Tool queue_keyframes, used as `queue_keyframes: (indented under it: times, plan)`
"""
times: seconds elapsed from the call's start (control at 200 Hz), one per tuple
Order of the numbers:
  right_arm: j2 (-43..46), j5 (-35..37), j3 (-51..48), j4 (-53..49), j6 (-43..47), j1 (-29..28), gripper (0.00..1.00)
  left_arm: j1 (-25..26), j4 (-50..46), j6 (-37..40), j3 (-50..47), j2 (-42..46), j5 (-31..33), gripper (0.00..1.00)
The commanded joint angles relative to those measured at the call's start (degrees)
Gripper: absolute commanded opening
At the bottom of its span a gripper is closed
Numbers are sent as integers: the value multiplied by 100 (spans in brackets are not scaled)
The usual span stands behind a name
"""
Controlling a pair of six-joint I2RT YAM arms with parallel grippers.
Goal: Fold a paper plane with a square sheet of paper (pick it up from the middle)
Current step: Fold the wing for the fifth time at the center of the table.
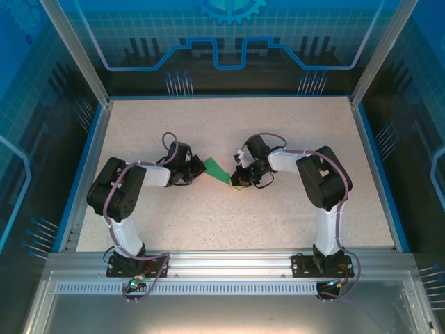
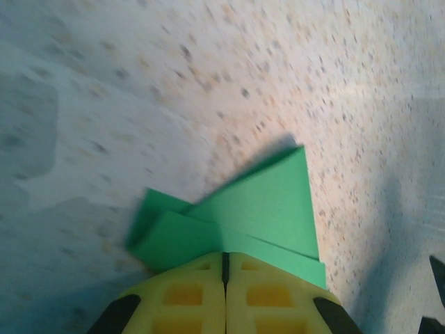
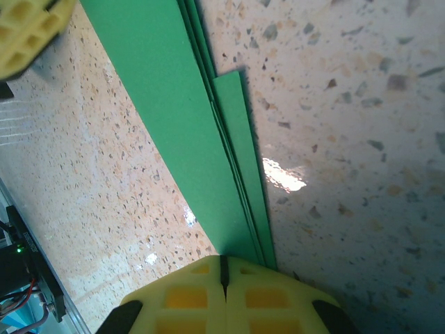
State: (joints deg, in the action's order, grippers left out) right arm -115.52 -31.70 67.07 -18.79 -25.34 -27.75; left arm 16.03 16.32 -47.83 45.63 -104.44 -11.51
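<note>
At mid-frame in the top view, the green paper plane (image 1: 216, 170) (narrow, creased into stacked layers) stretches over the counter (image 1: 292, 132) between left pincer (image 1: 197, 167) and right pincer (image 1: 236, 182), each clamped on one end.

The table (image 2: 139, 83) is blurred in the left wrist view, where the near edge of the folded green paper (image 2: 257, 209) is hidden behind the left gripper (image 2: 224, 259), itself cut off below. In the right wrist view the paper runs off the top, its near end hidden behind the right gripper (image 3: 223, 261).
</note>
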Motion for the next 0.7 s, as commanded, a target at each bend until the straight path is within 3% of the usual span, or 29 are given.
queue_keyframes:
  times: [0.0, 0.435, 0.54, 0.695]
  plan:
    - [-453, 855, -308, -864, 95, 77, 3, -489, -678, 195, -97, 40, 777, 8]
    - [-55, 637, -16, -703, -27, -25, 4, -834, -1412, 501, 117, 864, 1137, 17]
    - [449, 648, 253, -657, -41, -125, 9, -789, -1692, 520, 93, 1350, 1173, 26]
    - [1359, 1026, 313, -545, -62, -138, 26, -454, -2574, 702, 308, 1998, 1512, 47]
